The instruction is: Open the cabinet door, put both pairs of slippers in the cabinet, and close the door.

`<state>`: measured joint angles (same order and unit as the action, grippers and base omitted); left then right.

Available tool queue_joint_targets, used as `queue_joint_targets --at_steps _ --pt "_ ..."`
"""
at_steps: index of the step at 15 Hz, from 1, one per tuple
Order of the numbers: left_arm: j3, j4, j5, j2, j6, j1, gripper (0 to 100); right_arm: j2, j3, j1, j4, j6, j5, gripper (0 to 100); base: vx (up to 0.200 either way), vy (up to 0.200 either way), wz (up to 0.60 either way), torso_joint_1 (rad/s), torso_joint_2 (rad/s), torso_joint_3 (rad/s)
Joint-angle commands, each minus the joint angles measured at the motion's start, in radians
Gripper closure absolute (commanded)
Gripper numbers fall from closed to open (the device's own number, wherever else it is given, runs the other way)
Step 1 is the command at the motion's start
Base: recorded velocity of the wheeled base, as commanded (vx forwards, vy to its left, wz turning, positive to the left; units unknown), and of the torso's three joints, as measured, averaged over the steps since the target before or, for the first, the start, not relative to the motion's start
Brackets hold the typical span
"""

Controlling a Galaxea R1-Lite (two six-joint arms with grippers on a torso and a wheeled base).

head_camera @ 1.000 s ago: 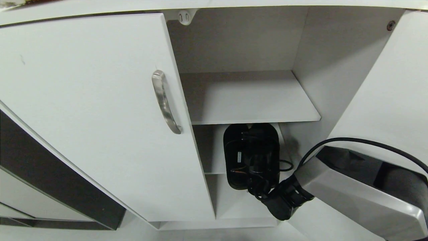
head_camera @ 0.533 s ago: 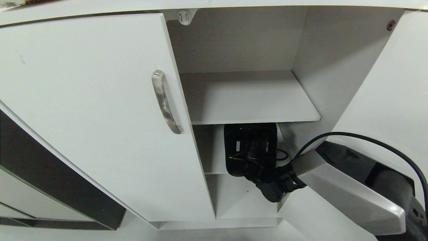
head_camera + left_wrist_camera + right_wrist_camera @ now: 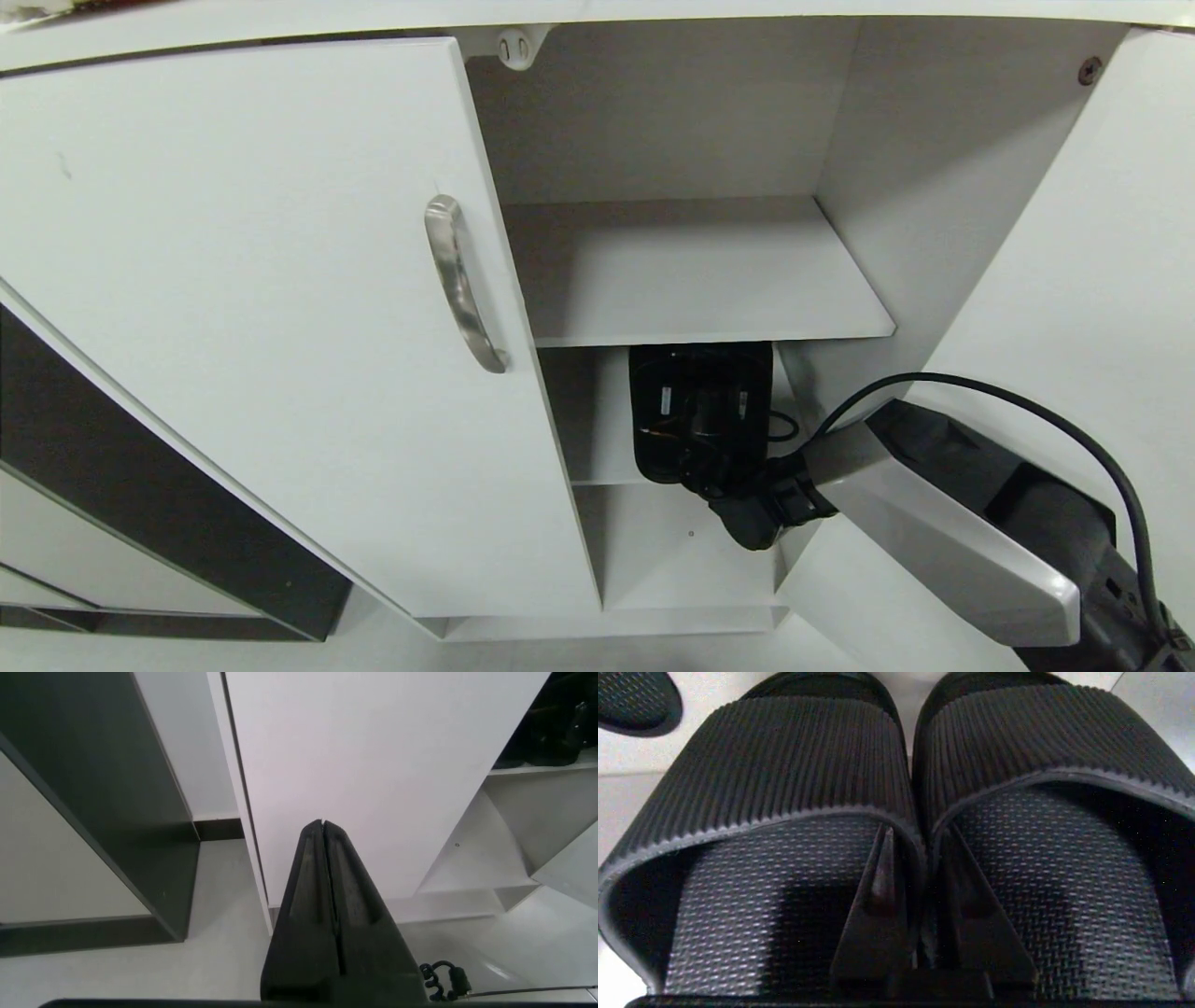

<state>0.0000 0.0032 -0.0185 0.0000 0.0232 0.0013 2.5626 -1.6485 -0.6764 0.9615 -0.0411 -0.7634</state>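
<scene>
Under the cabinet shelf (image 3: 700,271), wrist view reveals right pincer (image 3: 916,845) clamping black slippers' (image 3: 794,775) inner edges; left pincer (image 3: 322,831) closed, empty.

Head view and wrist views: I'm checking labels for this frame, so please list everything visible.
cabinet: one, white, ahead, right door swung open.
left door: one, white, shut, silver handle.
shelf: one, white, upper inside.
slippers: one pair, black, compartment under the shelf.
another slipper: one, dark, beside that pair, partly seen.
left gripper: one, black, shut, low before left door.
right gripper: one, black, shut on the slippers' inner walls.
</scene>
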Motion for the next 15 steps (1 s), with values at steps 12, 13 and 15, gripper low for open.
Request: queue_joint_targets --at_steps 12,13,15 --pt "0.000 0.000 0.000 0.002 0.000 0.000 100 0.013 0.019 -0.006 0.003 0.000 -0.007 0 0.000 0.000 0.00 0.000 0.00 0.000" --pt "0.000 0.000 0.000 0.002 0.000 0.000 100 -0.002 0.039 -0.009 0.006 0.000 -0.007 0 0.000 0.000 0.00 0.000 0.00 0.000" --pt "0.000 0.000 0.000 0.002 0.000 0.000 100 -0.054 0.122 -0.035 0.025 0.000 -0.013 0 0.000 0.000 0.00 0.000 0.00 0.000"
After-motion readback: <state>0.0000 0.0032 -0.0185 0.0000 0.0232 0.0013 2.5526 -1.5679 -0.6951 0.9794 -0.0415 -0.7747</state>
